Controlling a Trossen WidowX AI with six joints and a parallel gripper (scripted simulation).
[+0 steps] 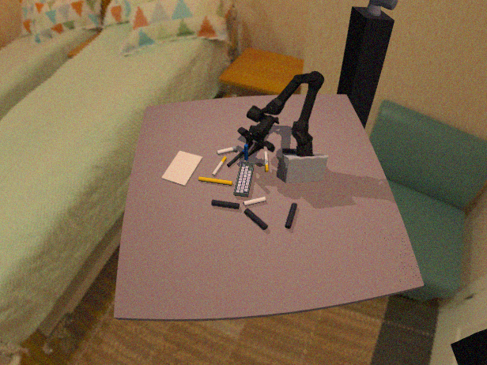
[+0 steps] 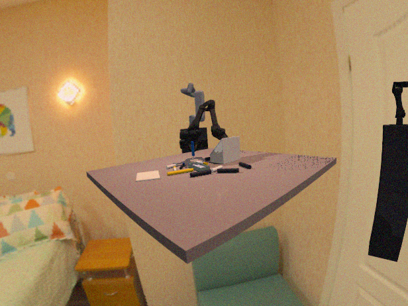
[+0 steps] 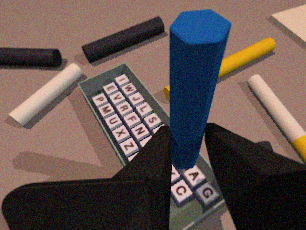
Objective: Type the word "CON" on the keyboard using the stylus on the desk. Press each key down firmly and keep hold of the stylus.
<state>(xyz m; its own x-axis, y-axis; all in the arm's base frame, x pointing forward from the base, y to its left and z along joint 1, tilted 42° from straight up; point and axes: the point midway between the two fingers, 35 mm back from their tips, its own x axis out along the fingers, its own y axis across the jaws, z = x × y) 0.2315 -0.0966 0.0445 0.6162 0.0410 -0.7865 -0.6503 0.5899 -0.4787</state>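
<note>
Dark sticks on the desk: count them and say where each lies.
4. First dark stick lies left of the white stick; second just below it; third farther right; fourth partly under the pincer, by the keyboard. The arm may hide others.

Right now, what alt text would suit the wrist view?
A black gripper clamps an upright blue stylus over the near end of a small keyboard, close to the A, C and G keys. Black, white and yellow markers lie around it.
</note>
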